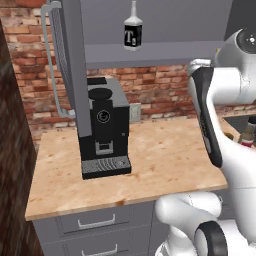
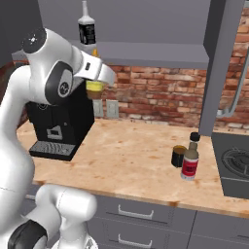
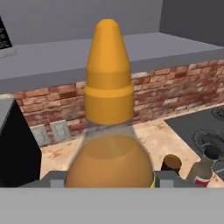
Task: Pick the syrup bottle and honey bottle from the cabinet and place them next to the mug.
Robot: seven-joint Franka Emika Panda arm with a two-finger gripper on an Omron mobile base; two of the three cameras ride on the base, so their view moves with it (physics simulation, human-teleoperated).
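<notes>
Our claw (image 3: 109,181) grips the honey bottle (image 3: 108,131) in the air below the cabinet (image 2: 146,51) shelf; the syrup bottle (image 2: 190,163) stands near the mug (image 2: 178,156) on the worktop (image 2: 126,160).

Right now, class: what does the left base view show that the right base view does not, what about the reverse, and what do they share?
Left base view's extra: the cabinet's open left door with its long handle. Right base view's extra: the tool shut on the honey bottle. Shared: coffee machine, black bottle on the cabinet shelf, wooden counter, mug, syrup bottle, stove.
</notes>
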